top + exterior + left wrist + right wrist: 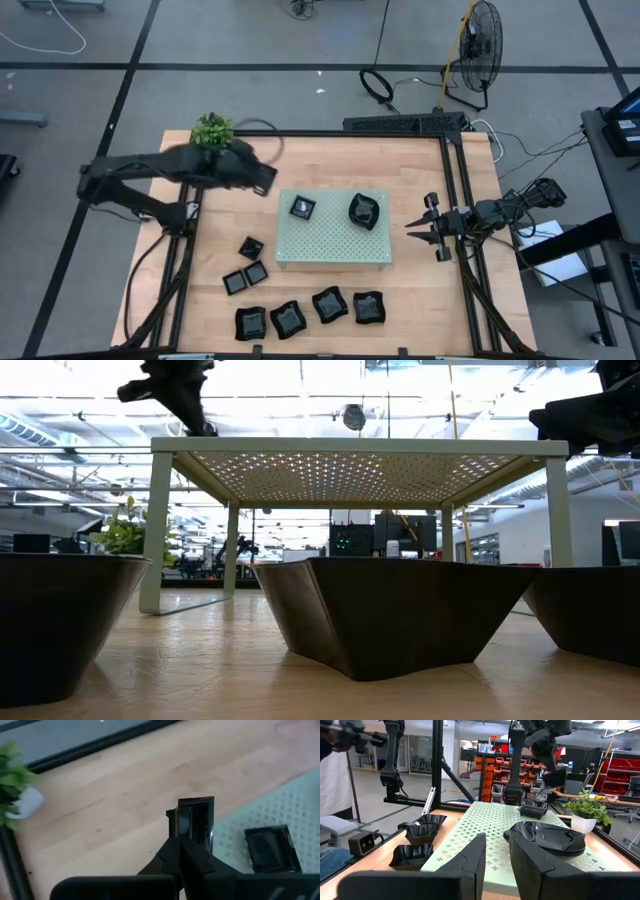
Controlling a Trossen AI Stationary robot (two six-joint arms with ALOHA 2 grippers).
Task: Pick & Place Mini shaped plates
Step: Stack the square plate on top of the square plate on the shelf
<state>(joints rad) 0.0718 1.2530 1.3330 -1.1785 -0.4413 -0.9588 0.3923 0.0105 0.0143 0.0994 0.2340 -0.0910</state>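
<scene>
Left pincer (pixel 192 827) is clamped on a small square black plate (pixel 195 817), pinching one rim wall so the dish hangs edge-on in front of the fingers. It sits above the desk (pixel 330 160) just off the far-left corner of the pale green perforated board (pixel 335 250), near the potted plant (pixel 212 130) at the desk's far-left corner. These plates look light, rigid and glossy, so probably slippery and likely brittle; a thin rim wall is the only real handle, and a grip across the wall near mid-side should keep the dish from swinging. Two are already on the board: another small square (pixel 302 208) toward its left end and a rounded leaf-like one (pixel 364 211) right of centre. Three more small squares (pixel 251 246) lie on the desk off the board's near-left corner, and a row of four larger wavy-edged plates (pixel 310 312) runs along the near edge. Left arm reaches in from the left edge, forearm roughly level, wrist pitched down toward the board. Right arm waits off the right edge of the board, right pincer (pixel 432 229) partly open, holding nothing, pointing across the board at the leaf-shaped plate. My read: placing is the next call, lower slowly and release flat, since a tilted drop could chip or skid it.
</scene>
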